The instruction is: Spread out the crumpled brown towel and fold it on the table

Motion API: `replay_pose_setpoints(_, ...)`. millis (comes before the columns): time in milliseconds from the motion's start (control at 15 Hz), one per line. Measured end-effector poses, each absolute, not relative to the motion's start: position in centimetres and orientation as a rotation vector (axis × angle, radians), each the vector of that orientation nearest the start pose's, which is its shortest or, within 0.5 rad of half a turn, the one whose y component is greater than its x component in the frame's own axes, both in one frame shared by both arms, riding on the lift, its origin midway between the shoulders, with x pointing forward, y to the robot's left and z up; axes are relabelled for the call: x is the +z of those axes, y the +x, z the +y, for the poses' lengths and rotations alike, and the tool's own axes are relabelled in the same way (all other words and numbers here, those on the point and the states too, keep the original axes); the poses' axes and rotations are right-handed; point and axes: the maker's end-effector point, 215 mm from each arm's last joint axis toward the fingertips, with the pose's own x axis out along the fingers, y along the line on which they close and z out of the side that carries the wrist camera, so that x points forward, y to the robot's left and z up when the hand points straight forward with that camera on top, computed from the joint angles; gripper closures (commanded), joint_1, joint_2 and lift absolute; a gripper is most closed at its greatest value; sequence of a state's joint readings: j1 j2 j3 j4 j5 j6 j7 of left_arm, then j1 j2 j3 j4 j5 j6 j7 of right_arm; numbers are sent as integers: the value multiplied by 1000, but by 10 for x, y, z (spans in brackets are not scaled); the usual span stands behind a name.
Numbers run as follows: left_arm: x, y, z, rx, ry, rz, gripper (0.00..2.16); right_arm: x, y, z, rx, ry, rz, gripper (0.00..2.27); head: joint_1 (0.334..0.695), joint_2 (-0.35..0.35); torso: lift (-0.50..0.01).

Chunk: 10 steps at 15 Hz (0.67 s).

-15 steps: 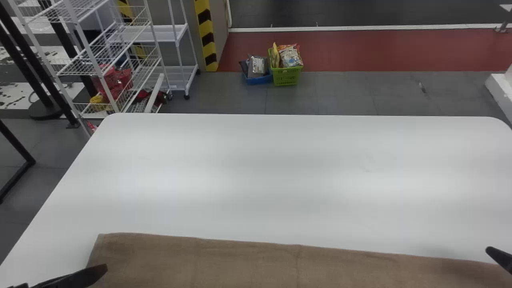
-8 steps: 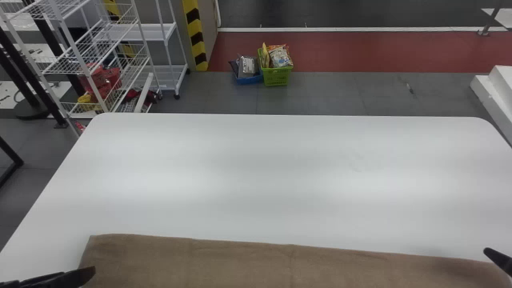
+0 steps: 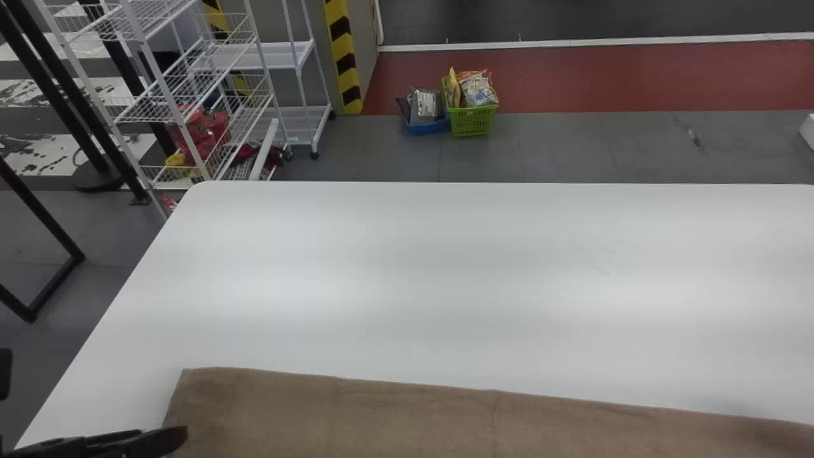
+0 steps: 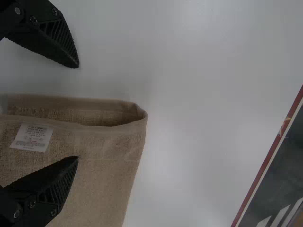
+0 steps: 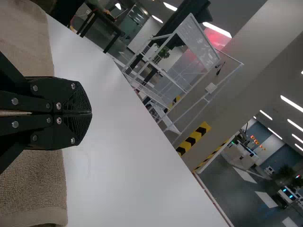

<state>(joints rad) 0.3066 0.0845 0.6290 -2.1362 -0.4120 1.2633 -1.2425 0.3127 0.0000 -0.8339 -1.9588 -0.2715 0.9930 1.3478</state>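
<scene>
Turning left, the head view shifted while the towel stayed put, so folding seemed no further along. The left tool gaped; the right tool was closed.

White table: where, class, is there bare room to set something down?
The table is bare from its far edge to the towel. A narrower bare patch lies between the towel's left end and the table's left edge, partly hidden by the left hand. The near side is crowded: towel, left hand and right hand.
</scene>
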Motion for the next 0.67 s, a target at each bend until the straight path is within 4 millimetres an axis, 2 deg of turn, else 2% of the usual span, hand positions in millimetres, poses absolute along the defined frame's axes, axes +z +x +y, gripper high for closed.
replay_pose_setpoints(267, -468, 300, 407, -171, -330, 965, 218, -386, 326, -355, 563, 768, 373, 1129, 695, 99, -127)
replay_pose_setpoints(333, -470, 300, 406, -173, -329, 970, 309, -388, 326, -355, 562, 776, 372, 1129, 695, 97, -127)
replay_pose_setpoints(533, -470, 298, 402, -182, -333, 985, 873, -390, 327, -358, 555, 788, 366, 1129, 695, 84, -127)
replay_pose_setpoints(600, -469, 297, 400, -186, -341, 988, 1153, -390, 328, -359, 554, 791, 363, 1129, 695, 79, -127)
replay_pose_setpoints(667, -469, 297, 398, -186, -347, 991, 1339, -390, 329, -359, 553, 792, 361, 1129, 695, 76, -127)
